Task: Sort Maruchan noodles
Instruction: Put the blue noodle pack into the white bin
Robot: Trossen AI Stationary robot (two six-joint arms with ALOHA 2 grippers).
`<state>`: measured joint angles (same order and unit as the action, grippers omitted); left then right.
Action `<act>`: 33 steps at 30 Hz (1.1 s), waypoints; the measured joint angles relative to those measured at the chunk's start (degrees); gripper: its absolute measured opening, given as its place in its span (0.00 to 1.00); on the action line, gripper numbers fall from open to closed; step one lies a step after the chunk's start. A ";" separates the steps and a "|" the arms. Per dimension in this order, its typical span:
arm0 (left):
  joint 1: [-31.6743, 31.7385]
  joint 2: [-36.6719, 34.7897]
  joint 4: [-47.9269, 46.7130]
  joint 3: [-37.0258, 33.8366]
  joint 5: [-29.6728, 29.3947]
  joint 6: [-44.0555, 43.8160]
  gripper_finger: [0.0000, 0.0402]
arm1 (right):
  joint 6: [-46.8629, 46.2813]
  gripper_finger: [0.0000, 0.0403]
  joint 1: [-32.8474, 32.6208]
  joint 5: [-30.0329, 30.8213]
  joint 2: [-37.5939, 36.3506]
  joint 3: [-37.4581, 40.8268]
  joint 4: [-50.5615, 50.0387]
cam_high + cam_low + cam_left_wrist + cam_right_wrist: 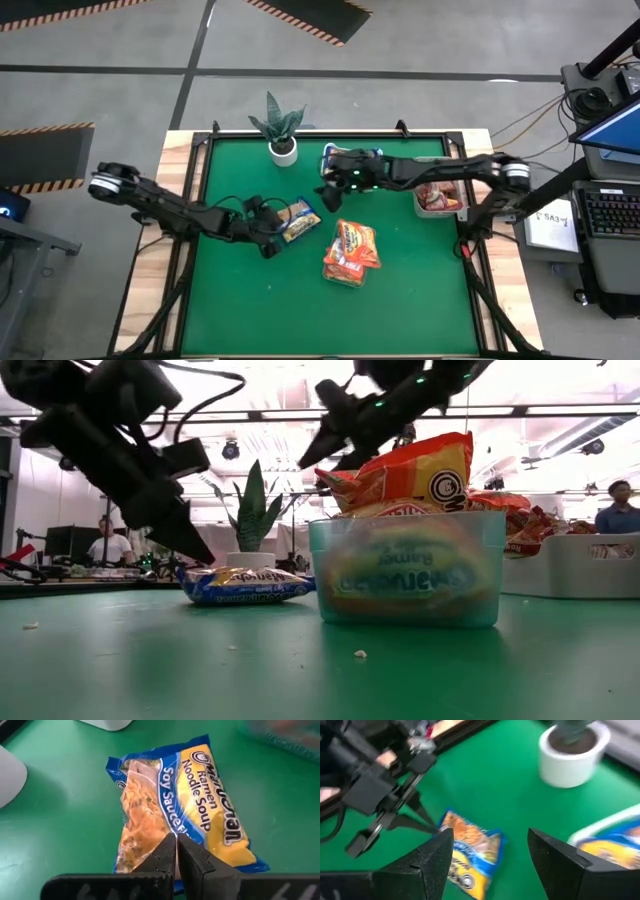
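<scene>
Orange noodle packets fill the clear tub; left gripper closed empty, right gripper spread wide.

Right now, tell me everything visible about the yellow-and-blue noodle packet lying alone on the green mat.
The yellow-and-blue noodle packet is a flat, glossy plastic pack printed with a noodle photo and "Ramen Noodle Soup, Soy Sauce Flavor". It looks sealed and slightly crinkled. It lies flat on the green mat, beside the clear tub of orange packets. The shut left gripper sits at one end; contact is unclear.
</scene>
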<state>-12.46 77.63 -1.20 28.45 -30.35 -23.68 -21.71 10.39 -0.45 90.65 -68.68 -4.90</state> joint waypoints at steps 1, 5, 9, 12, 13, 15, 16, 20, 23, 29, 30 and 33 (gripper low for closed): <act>-0.31 -0.52 0.37 -0.46 -0.06 -0.54 0.00 | 0.14 0.61 0.00 -1.10 1.73 -1.51 -0.65; -0.69 -0.90 5.06 -2.57 -0.18 -1.91 0.00 | 0.23 0.62 -0.02 -3.62 7.94 -6.91 -3.81; -0.67 0.94 10.78 -3.80 -0.26 -1.81 0.00 | 0.22 0.61 0.00 -4.13 12.79 -11.09 -6.79; -0.76 2.73 10.86 -4.21 0.03 -2.14 0.00 | -0.22 0.62 0.00 -4.23 15.45 -13.23 -8.77; -0.78 3.23 10.84 -4.38 0.22 -2.41 0.00 | -0.24 0.62 0.00 -4.33 16.20 -13.88 -9.95; -0.82 4.10 10.95 -4.56 1.05 -2.59 0.00 | -0.35 0.62 0.00 -4.35 17.35 -14.89 -10.97; -0.83 4.81 11.20 -4.48 1.19 -2.73 0.00 | -0.62 0.62 0.00 -4.37 17.68 -15.17 -11.69; -0.89 7.24 10.72 -4.55 2.37 -3.86 0.00 | -1.28 0.62 -0.04 -4.62 18.91 -15.61 -12.20; -1.02 8.88 10.75 -4.54 2.29 -5.56 0.00 | -1.57 0.62 -0.35 -4.82 19.72 -15.61 -12.33; -1.11 10.02 11.72 -4.78 1.82 -6.23 0.00 | -1.68 0.62 -1.49 -6.05 22.22 -17.04 -12.15; -1.11 9.99 11.81 -4.83 1.88 -6.26 0.00 | -1.61 0.62 -1.68 -6.11 22.75 -17.51 -11.63; -1.09 9.74 11.83 -4.87 1.88 -6.20 0.00 | -1.29 0.62 -2.34 -6.26 24.52 -18.92 -11.65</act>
<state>-13.55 87.37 10.62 23.58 -28.46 -29.88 -23.00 8.05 -6.71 115.17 -87.60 -16.55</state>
